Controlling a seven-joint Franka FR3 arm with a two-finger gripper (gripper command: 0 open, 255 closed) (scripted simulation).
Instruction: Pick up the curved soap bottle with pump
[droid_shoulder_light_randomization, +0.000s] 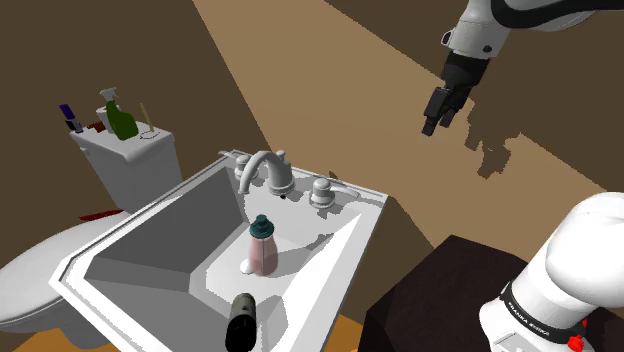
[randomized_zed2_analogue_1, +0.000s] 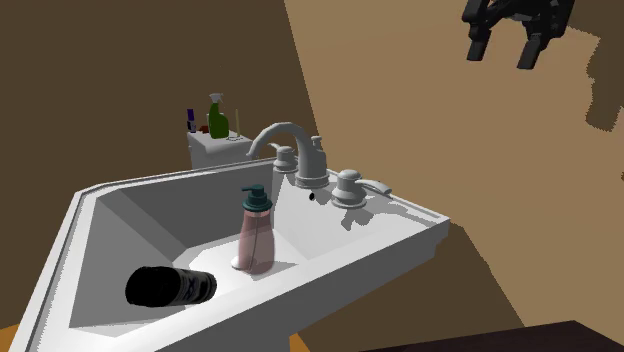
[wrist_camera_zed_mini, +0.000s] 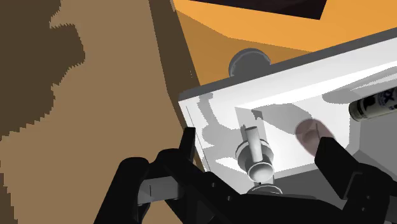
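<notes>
Hand: the hand (randomized_zed2_analogue_1: 503, 48) hangs high above and beyond the faucet side of the sink, fingers spread, nothing between them. I judge it is held this high to stay clear of the tap while it lines up.

Bottle: the pink bottle (droid_shoulder_light_randomization: 263, 248) with a dark teal pump stands upright on the basin floor, in front of the faucet and well apart from the hand. In the wrist view it is a pinkish patch (wrist_camera_zed_mini: 310, 133) past the tap, off to the side of the fingers' line.

Sink: a white, angular sink (randomized_zed2_analogue_1: 420, 232). Its sloped inner walls fall to the flat patch where the bottle stands, which is probably why the bottle stays upright.

Faucet: the curved grey faucet (droid_shoulder_light_randomization: 265, 166) and its side handles stand on the back rim, between the hand and the bottle, so a straight descent would meet it first.

Tube: a black tube (randomized_zed2_analogue_1: 170, 287) lies on its side at the basin's near edge, apart from the bottle and out of the likely approach.

Toilet: a white toilet (droid_shoulder_light_randomization: 40, 285) stands beside the sink, and a green sprayer (droid_shoulder_light_randomization: 121, 117) rests on its tank, far from the work.

Stage: approach not yet begun, and no contact.

Next: move over the basin, come down past the spout, and close on the bottle's body below the pump.

Risk: the pump head may tip the bottle if clipped.
</notes>
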